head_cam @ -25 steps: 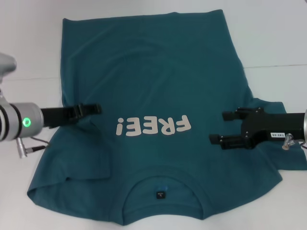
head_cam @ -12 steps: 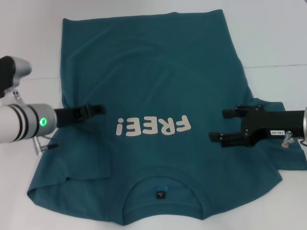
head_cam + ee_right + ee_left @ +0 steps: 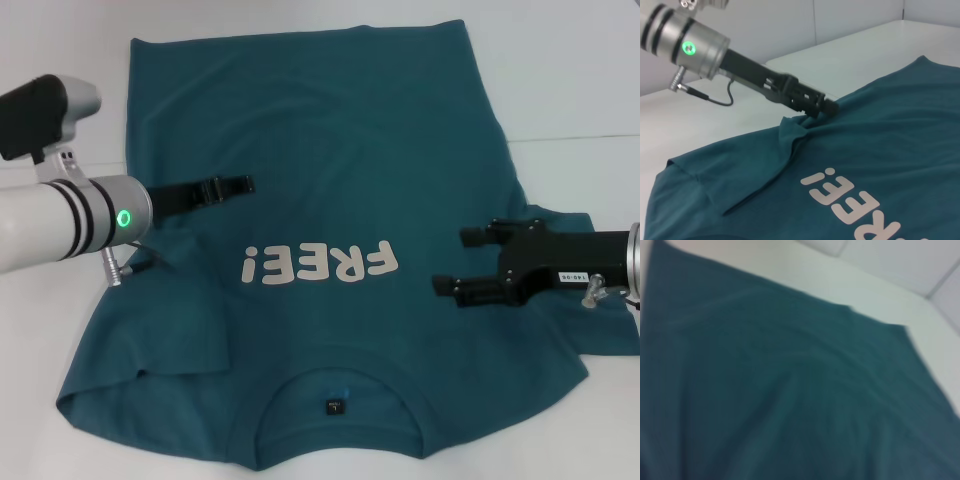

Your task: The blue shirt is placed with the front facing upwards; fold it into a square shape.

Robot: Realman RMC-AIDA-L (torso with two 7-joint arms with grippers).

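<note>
The blue shirt (image 3: 330, 200) lies front up on the white table (image 3: 570, 80), collar nearest the robot. The right gripper (image 3: 462, 262) hovers over the shirt's right side, fingers apart and empty. Farther off, the left gripper (image 3: 240, 185) hovers open over the shirt's left side.

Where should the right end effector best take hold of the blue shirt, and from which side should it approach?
Probably at the side edge beside the right sleeve, coming in from the robot's right. The blue shirt lies flat, front up, so only its edges offer cloth to pinch. The right end effector is open above that side. The left end effector appears to hover over the opposite side, open and empty.
</note>
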